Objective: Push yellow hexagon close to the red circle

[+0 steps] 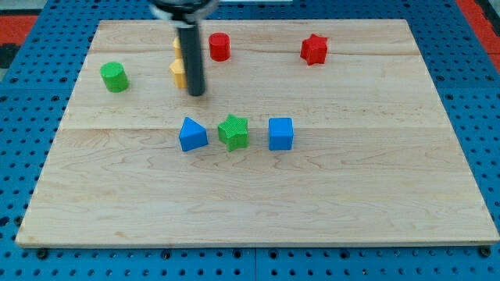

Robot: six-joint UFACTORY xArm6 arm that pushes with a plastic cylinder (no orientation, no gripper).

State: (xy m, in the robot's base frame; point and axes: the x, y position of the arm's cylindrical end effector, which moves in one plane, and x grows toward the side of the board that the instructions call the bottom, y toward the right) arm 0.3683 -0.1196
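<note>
The red circle [219, 47] stands near the view's top, a little left of centre. A yellow block [177, 72], partly hidden behind my rod, lies left of and below it; its shape is hard to make out. A second yellow piece [177, 45] peeks out above it, also mostly hidden. My tip [196, 93] rests on the board just right of and below the yellow block, close to it; contact cannot be told.
A green circle [114, 76] sits at the left. A red star [314, 49] sits at the top right. A blue triangle [192, 134], a green star [233, 130] and a blue cube [280, 133] form a row mid-board on the wooden board [375, 195].
</note>
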